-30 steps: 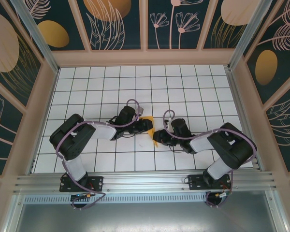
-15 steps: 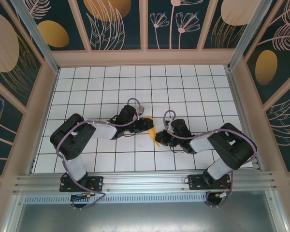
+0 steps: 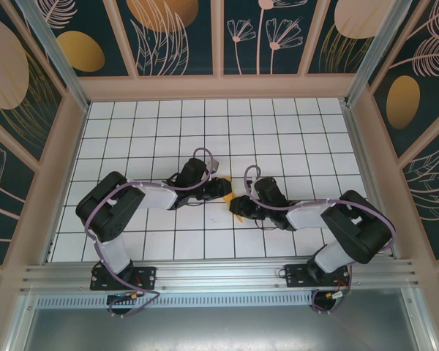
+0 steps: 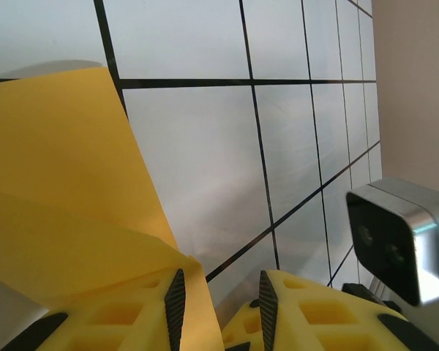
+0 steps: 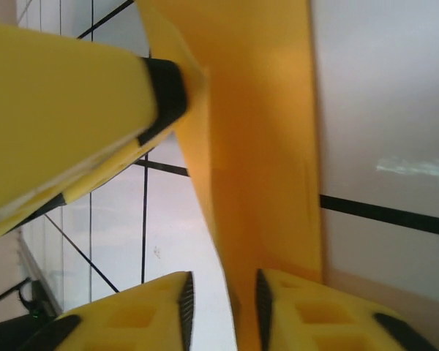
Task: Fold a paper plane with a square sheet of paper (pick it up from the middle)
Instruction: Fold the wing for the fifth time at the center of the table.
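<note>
Right end effector (image 5: 221, 292) has just unclenched from the orange paper (image 5: 263, 146), so the crease is likely pressed. Left end effector (image 4: 221, 303) is also released, paper loose between its jaws

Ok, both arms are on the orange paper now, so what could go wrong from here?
1. The right gripper has its fingers apart, with the paper against just one pad. It could slip free or spring unfolded.
2. The left gripper also shows a gap beside the paper, so closing there might crease it off-line.
3. In the top external view the two grippers sit almost touching, so a small move might knock them together.
</note>
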Controlling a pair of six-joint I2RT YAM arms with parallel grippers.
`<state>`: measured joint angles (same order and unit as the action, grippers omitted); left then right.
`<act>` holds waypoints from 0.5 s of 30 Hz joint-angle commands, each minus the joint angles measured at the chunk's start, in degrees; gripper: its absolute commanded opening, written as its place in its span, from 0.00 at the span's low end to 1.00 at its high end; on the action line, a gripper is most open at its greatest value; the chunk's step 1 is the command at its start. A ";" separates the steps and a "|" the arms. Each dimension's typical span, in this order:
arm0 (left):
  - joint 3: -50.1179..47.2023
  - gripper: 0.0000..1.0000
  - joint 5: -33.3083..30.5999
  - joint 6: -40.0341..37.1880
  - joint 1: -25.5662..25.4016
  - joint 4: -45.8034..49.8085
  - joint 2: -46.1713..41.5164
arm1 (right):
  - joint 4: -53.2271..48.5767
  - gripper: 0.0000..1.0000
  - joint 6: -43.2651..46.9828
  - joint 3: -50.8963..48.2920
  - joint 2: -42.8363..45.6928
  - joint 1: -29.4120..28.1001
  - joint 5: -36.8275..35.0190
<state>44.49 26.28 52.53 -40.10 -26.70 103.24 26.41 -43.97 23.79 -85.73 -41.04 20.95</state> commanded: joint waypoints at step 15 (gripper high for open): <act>1.74 0.34 -0.88 -1.59 -0.15 1.49 0.29 | -14.06 0.47 8.93 4.49 4.32 -2.38 -10.32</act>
<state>44.82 25.69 52.38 -40.10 -26.30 103.24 15.35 -37.08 26.68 -82.48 -43.51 12.16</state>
